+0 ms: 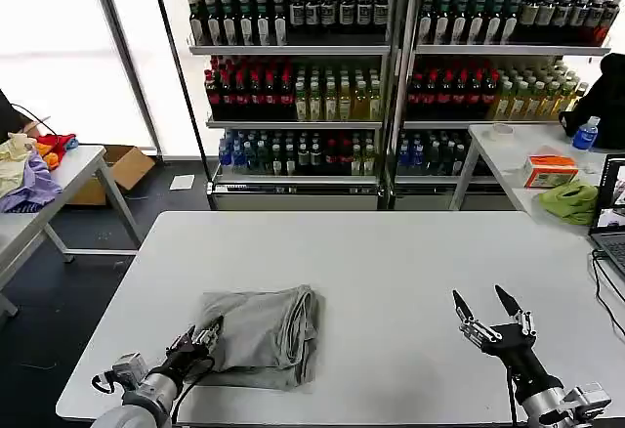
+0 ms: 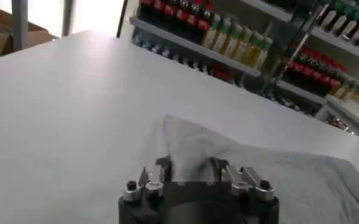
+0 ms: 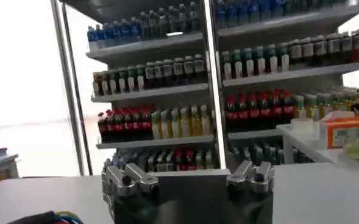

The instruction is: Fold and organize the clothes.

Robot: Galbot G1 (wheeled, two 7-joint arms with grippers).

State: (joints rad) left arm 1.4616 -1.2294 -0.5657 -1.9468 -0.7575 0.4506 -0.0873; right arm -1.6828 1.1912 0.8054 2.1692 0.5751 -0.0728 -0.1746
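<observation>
The left pincer point(image 1: 201, 335) pinches the left edge of the grey shirt point(image 1: 262, 335), already folded into a compact bundle on the white counter point(image 1: 391, 252), while the right pincer point(image 1: 485, 304) hovers spread above bare counter, so probably only tidying remains.

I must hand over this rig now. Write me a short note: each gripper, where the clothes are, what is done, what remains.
Left gripper: at the left side of the grey shirt, fingers closed on its edge.
Right gripper: open, empty, above the bare white table, to the shirt's right.
Done: the shirt lies folded into a rough bundle near the table's front.
Left: probably tidy the bundle and release it.
</observation>
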